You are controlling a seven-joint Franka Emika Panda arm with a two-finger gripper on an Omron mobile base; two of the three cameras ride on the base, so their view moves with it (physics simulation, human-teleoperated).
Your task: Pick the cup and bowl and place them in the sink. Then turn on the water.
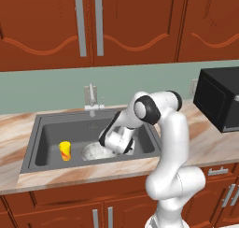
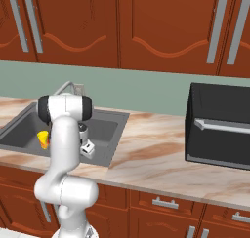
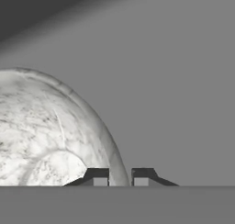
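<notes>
The yellow cup (image 1: 65,150) stands upright on the floor of the dark grey sink (image 1: 43,129), at its left end; it also shows past the arm (image 2: 44,138). To its right, low in the basin, is the mottled grey-white bowl (image 1: 94,152). My gripper (image 3: 120,177) is down inside the sink, its jaws nearly together, pinching the bowl (image 3: 46,131) by its right rim. In the left base view the hand (image 1: 116,140) covers the bowl's right side. No water runs from the faucet (image 1: 92,101).
Marbled beige counter (image 1: 205,138) borders the sink (image 2: 105,129) on all sides. A black microwave (image 1: 219,98) stands on the counter to the right, also seen as the microwave (image 2: 219,127). Red-brown cabinets hang above and sit below.
</notes>
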